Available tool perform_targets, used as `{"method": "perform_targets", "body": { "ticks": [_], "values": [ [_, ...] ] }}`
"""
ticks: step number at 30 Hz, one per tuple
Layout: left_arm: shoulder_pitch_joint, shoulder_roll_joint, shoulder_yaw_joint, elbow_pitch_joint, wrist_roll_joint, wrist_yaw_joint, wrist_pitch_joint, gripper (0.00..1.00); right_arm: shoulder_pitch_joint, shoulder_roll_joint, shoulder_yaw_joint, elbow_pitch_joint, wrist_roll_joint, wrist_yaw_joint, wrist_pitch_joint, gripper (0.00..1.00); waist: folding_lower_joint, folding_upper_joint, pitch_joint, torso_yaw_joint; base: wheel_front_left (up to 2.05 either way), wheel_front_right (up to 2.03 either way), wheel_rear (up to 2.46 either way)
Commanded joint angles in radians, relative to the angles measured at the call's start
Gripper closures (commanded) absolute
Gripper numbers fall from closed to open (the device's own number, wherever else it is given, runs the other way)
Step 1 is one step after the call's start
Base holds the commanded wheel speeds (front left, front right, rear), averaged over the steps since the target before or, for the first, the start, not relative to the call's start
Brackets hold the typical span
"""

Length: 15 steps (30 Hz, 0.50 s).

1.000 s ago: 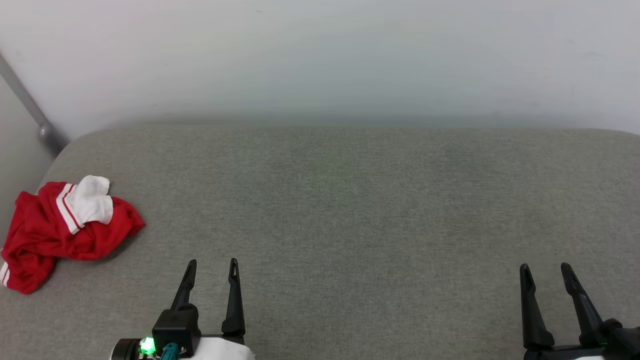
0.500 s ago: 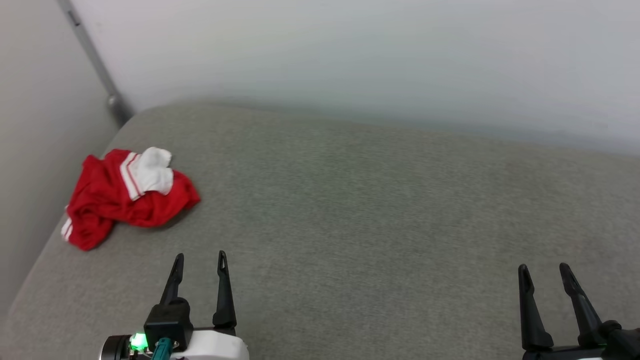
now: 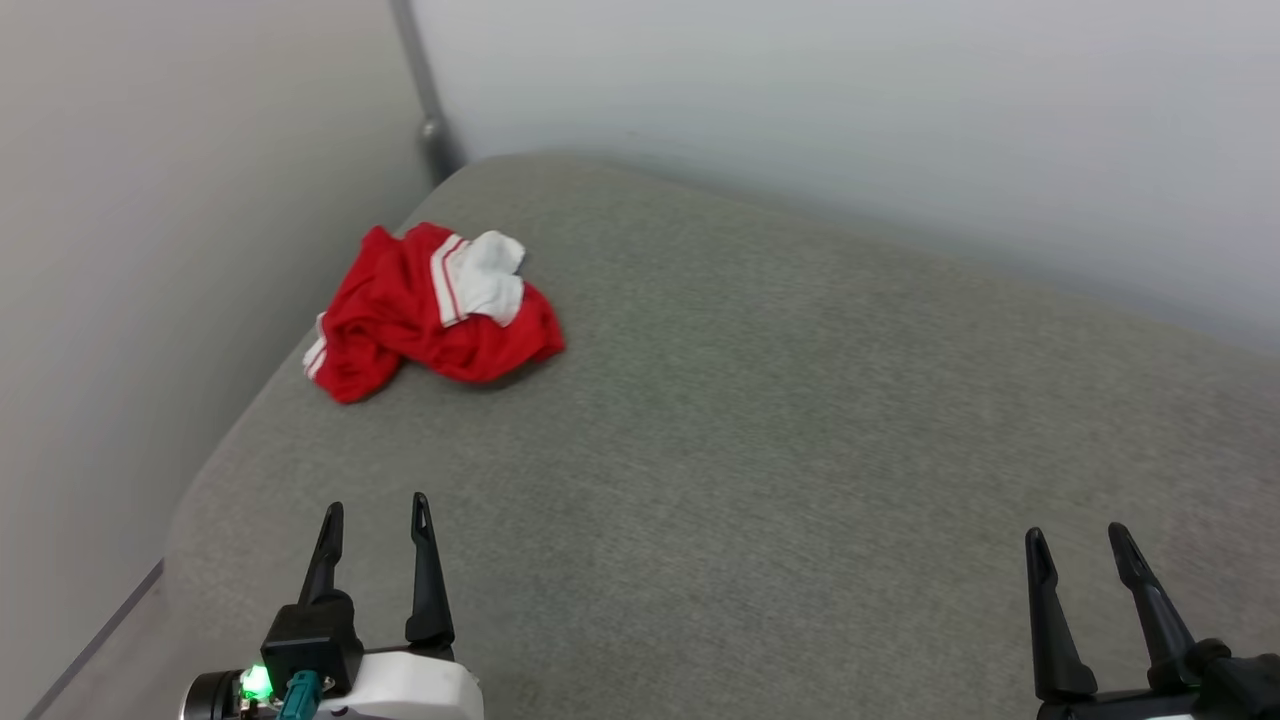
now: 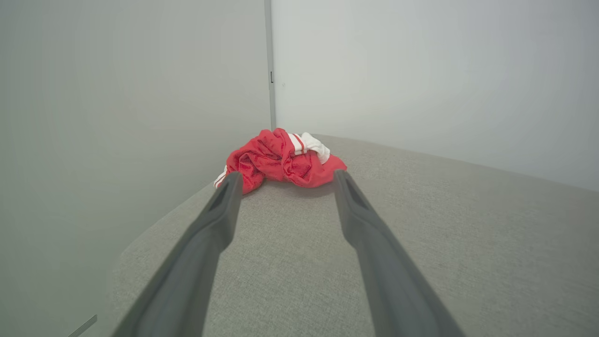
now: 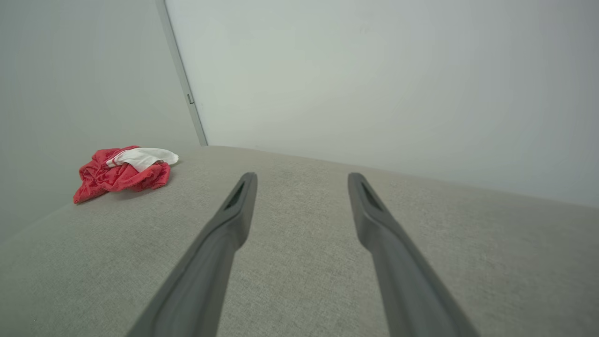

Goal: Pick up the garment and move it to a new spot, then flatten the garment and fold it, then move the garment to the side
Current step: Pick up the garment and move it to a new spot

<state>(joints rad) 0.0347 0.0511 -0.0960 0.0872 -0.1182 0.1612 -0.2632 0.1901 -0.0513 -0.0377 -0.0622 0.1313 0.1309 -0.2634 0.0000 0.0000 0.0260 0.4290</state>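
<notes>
In the head view, the garment (image 3: 430,310) lay crumpled in a red heap with a white sleeve on top, at the far left of the grey padded surface (image 3: 800,420), close to the left wall (image 3: 150,250) and the corner post (image 3: 425,90). The left end effector (image 3: 376,505) hung at the near left, fingers spread and empty, well apart from the garment, which lay farther off and slightly right of it. The right end effector (image 3: 1075,532), also spread and empty, sat at the near right, farther still from the garment.

In the left wrist view, the garment (image 4: 281,161) showed beyond the tips of the parted left end effector (image 4: 287,174), untouched.

In the right wrist view, the garment (image 5: 121,173) lay far off to the left of the spread right end effector (image 5: 303,175).
</notes>
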Motion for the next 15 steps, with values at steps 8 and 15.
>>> {"method": "perform_targets", "body": {
  "ticks": [8,15],
  "values": [
    [0.005,-0.001,0.016,-0.025,-0.030,0.041,-0.002,0.00,-0.027,0.002,0.032,-0.003,-0.031,0.000,-0.002,0.00,0.0000,0.0000,0.039,0.096,0.00,0.00,0.00],
    [-0.001,-0.001,0.029,-0.021,-0.045,0.046,-0.002,0.00,-0.036,0.002,0.043,0.002,-0.040,0.000,-0.002,0.00,0.0000,0.0000,0.047,0.097,0.00,0.00,0.00]
  ]
}}
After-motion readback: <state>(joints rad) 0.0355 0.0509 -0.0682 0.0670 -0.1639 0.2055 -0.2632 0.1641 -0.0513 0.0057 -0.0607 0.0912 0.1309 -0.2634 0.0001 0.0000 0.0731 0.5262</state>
